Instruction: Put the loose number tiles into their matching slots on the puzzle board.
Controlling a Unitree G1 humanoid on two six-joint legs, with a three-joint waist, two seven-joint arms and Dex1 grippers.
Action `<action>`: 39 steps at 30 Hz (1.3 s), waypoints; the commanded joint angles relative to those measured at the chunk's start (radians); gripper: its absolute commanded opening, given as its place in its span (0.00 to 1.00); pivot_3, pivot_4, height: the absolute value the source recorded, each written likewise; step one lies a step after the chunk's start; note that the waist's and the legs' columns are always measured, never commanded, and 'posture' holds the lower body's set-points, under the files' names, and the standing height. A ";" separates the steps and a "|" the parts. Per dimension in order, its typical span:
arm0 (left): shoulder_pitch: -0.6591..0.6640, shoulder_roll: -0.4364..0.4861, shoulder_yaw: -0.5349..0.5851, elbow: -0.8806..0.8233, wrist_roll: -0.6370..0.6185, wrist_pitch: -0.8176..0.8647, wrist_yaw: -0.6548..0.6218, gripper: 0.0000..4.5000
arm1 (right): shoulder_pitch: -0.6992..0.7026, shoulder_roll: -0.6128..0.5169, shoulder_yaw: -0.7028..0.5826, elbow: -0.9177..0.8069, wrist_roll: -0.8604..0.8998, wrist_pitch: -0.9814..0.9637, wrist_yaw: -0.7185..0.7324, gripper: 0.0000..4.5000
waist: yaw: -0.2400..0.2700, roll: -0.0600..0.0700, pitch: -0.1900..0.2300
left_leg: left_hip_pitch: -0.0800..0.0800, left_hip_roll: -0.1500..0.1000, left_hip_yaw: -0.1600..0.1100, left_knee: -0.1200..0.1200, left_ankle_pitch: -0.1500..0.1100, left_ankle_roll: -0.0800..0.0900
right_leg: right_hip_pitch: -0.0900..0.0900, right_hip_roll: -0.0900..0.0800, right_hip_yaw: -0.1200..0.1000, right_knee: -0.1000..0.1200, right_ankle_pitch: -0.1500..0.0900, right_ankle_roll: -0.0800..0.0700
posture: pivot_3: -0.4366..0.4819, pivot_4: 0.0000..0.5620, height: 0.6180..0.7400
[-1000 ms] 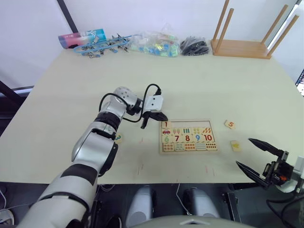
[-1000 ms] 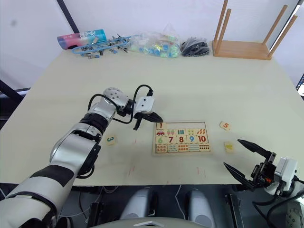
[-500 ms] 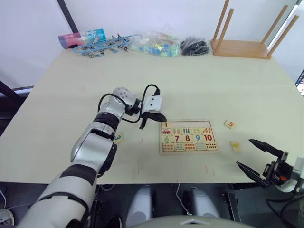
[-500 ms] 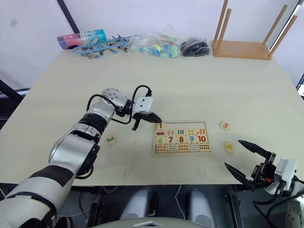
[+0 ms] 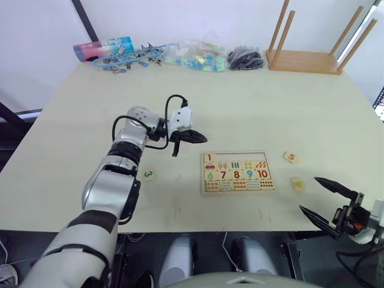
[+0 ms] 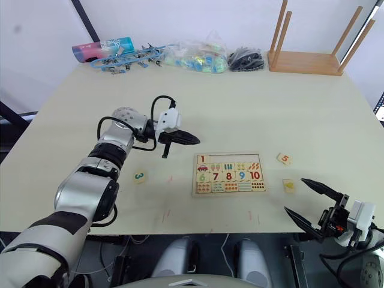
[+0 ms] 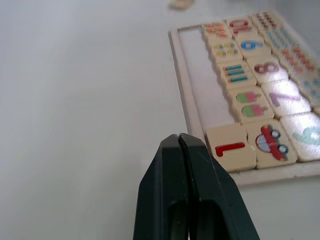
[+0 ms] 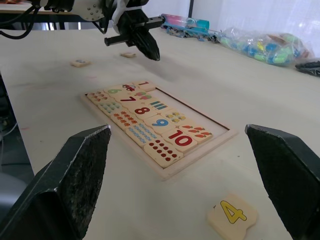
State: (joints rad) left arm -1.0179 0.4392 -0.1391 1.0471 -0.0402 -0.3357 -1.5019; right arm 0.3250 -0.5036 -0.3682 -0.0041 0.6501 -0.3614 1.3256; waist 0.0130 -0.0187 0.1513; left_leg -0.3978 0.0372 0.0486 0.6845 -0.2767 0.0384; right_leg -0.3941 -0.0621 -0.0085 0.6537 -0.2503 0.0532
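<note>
A pale tabletop holds the puzzle board near its front edge. Its top row of slots has only the 1 tile seated, at the board's left end; the other four slots sit bare. The 3 tile lies well left of the board. The 5 tile and the 4 tile lie just right of it. A 2 tile cannot be made out. The left claw hovers beside the board's upper-left corner, closed and empty. The right claw hangs wide open, empty, over the tabletop's front right area near the 4. Judging by this, one of five is done.
</note>
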 commanded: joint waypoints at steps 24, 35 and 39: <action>0.887 0.259 0.447 -0.999 -0.409 0.482 0.266 0.98 | 0.064 -0.004 -0.079 0.017 0.027 -0.031 0.003 1.00 | -0.002 0.001 -0.001 | 0.003 0.004 0.000 -0.002 0.000 0.000 | 0.000 -0.004 0.001 0.002 0.000 -0.001 | 0.48 0.27 0.98; 1.189 0.274 0.602 -1.046 -0.451 0.397 0.277 0.98 | 0.114 -0.001 -0.096 0.003 0.032 -0.031 -0.015 1.00 | -0.001 0.001 -0.002 | 0.004 0.003 0.001 -0.003 0.000 0.000 | 0.000 -0.009 -0.001 0.002 -0.003 -0.005 | 0.48 0.27 0.98; 1.270 0.266 0.641 -1.046 -0.447 0.351 0.290 0.98 | 0.123 -0.006 -0.113 0.013 0.034 -0.029 -0.015 1.00 | -0.001 0.001 -0.002 | 0.004 0.003 0.001 -0.004 0.000 0.000 | 0.000 -0.011 -0.001 0.001 -0.003 -0.005 | 0.48 0.27 0.98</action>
State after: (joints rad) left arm 0.2466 0.6985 0.4603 0.0249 -0.4747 0.0457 -1.2166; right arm 0.4439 -0.5033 -0.4492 0.0207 0.6674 -0.3778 1.3131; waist 0.0124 -0.0177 0.1494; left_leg -0.3938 0.0409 0.0496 0.6810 -0.2771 0.0378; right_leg -0.3940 -0.0741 -0.0095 0.6533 -0.2530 0.0480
